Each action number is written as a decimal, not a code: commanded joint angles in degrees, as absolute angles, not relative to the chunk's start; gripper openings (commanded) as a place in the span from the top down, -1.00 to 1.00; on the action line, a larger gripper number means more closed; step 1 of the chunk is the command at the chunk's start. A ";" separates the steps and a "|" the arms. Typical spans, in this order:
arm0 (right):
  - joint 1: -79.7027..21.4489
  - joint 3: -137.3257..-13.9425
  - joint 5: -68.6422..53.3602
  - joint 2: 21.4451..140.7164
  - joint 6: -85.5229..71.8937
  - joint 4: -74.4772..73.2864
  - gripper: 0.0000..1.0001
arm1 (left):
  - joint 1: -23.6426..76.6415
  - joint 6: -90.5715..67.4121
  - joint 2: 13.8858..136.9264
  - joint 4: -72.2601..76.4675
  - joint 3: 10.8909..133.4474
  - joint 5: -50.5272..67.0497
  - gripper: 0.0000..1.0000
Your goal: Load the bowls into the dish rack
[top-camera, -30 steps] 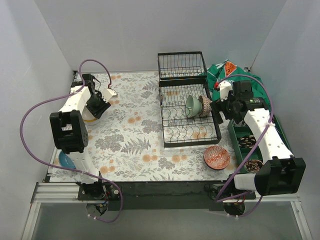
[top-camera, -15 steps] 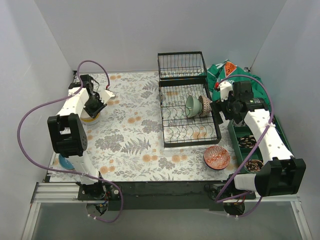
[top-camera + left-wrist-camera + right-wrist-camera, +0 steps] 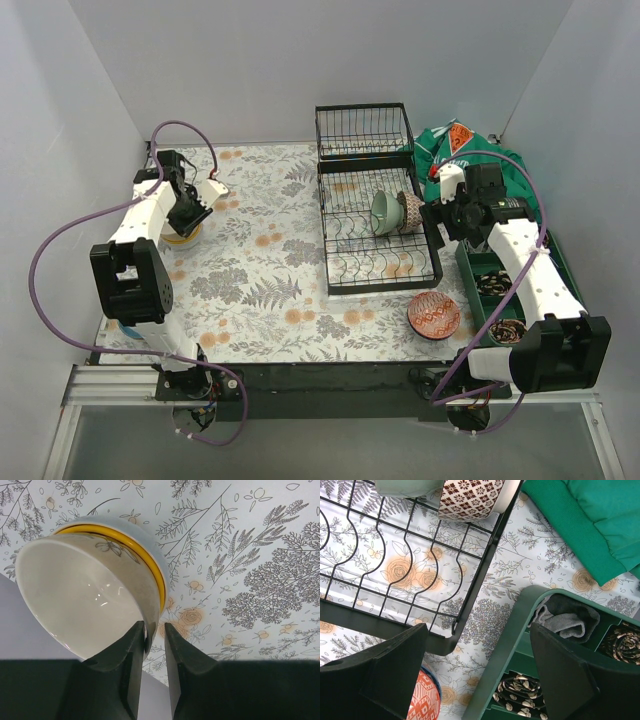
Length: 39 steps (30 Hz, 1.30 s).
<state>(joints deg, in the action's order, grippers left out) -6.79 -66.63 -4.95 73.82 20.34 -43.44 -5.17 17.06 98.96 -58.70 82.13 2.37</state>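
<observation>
My left gripper (image 3: pixel 186 214) (image 3: pixel 155 630) is at the far left of the table, part open around the rim of a cream bowl (image 3: pixel 85 590), one finger inside and one outside. That bowl sits tilted in a yellow-orange bowl (image 3: pixel 148 560), which is nested in a white one (image 3: pixel 150 539). The black wire dish rack (image 3: pixel 380 262) holds a mint green bowl (image 3: pixel 383 212) and a brown patterned bowl (image 3: pixel 410 209) (image 3: pixel 470 497) on edge. My right gripper (image 3: pixel 441 218) (image 3: pixel 480 655) hangs open beside the rack's right edge, holding nothing. A red patterned bowl (image 3: pixel 433 316) (image 3: pixel 422 700) lies in front of the rack.
A green compartmented tray (image 3: pixel 468 272) (image 3: pixel 520 640) with rolled cloths and a brown bowl (image 3: pixel 505 332) runs along the right side. A green bag (image 3: pixel 470 160) lies behind it. The rack's raised basket (image 3: pixel 364 130) stands at the back.
My left gripper has narrowed around the cream bowl's rim, and the arm has shifted slightly back and left. The right arm has not moved.
</observation>
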 commanded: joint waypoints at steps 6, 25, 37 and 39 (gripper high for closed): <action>-6.94 -65.13 -6.15 72.25 19.42 -41.66 -0.82 | -4.75 16.08 96.24 -55.99 80.33 0.88 0.56; -7.03 -64.25 -3.78 71.19 19.42 -42.10 -0.83 | -2.47 14.33 95.45 -62.04 97.02 -0.09 1.00; -6.77 -67.14 2.37 73.12 20.21 -43.59 -0.83 | 5.18 -16.55 98.89 -53.17 110.16 40.04 1.00; -6.86 -67.85 3.68 72.95 20.83 -44.29 -0.83 | 6.58 -22.56 93.53 -42.94 98.43 52.95 1.00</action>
<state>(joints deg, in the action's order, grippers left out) -6.79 -64.25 -0.08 72.79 19.81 -43.55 4.27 -5.69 100.05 -59.75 112.49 25.82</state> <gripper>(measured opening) 0.915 0.108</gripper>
